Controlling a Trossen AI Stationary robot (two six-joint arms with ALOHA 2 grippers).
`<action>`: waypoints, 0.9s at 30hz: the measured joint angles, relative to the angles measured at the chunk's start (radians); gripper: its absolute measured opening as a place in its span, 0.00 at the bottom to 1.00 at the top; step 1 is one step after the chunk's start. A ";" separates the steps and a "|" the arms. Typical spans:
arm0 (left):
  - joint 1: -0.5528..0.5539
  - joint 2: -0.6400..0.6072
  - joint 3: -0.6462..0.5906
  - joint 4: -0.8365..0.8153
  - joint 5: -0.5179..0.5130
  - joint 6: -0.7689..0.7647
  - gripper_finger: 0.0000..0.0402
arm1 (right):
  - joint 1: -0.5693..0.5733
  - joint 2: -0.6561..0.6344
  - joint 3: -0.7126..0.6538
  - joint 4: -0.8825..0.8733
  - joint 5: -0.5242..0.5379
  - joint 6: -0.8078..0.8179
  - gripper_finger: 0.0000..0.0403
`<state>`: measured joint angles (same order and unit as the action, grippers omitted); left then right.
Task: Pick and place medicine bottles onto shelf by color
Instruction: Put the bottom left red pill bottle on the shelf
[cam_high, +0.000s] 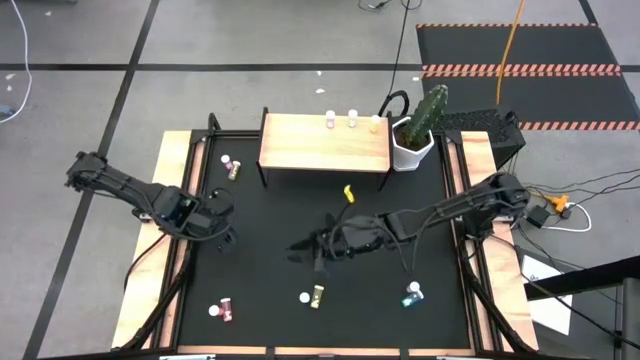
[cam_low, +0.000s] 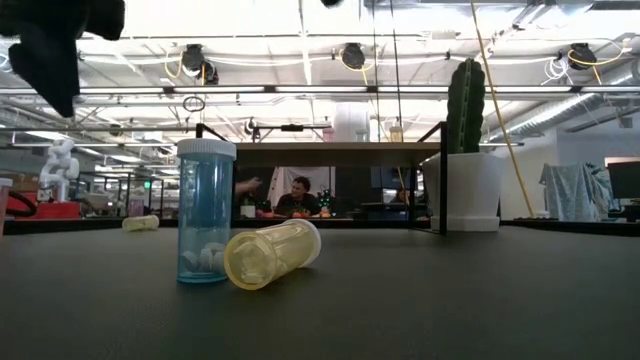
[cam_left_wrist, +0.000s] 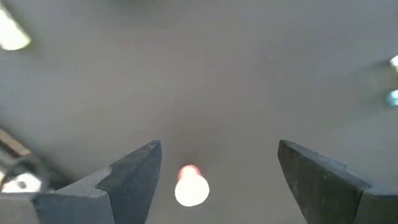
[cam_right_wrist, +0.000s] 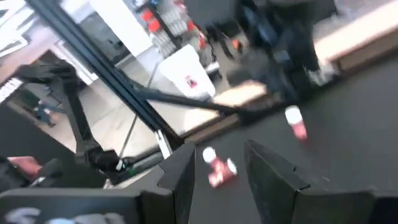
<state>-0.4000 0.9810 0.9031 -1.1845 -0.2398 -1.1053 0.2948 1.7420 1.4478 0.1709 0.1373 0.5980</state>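
The light-wood shelf (cam_high: 325, 140) stands at the table's far side with three small bottles (cam_high: 352, 120) upright along its far edge. Loose bottles are on the black table: a pink and an olive one (cam_high: 230, 165) at far left, a pink one (cam_high: 222, 312) at near left, a yellow one (cam_high: 314, 296) lying down, and a teal one (cam_high: 412, 293) upright. My left gripper (cam_high: 224, 238) is open over the table's left side; a pink bottle (cam_left_wrist: 191, 185) shows beyond its fingers, untouched. My right gripper (cam_high: 312, 250) is open and empty over the table's middle.
A white pot with a green cactus (cam_high: 415, 135) stands at the shelf's right end. A small yellow thing (cam_high: 348, 192) is attached to my right arm. In the low view the teal bottle (cam_low: 205, 210) stands beside the lying yellow one (cam_low: 270, 253). People sit beyond the table.
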 joint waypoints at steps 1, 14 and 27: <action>-0.001 0.000 0.000 0.023 0.000 0.000 0.80 | -0.001 0.019 0.040 -0.005 -0.020 -0.037 0.32; -0.064 -0.001 0.023 0.006 0.133 -0.159 0.80 | 0.001 0.226 0.362 -0.071 -0.064 -0.424 0.32; -0.269 0.002 0.023 -0.023 0.224 -0.284 0.80 | -0.007 0.460 0.370 0.192 -0.063 -0.512 0.49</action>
<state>-0.6690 0.9825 0.9264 -1.2073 -0.0154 -1.3893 0.2876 2.2023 1.8174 0.3631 0.0745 0.0860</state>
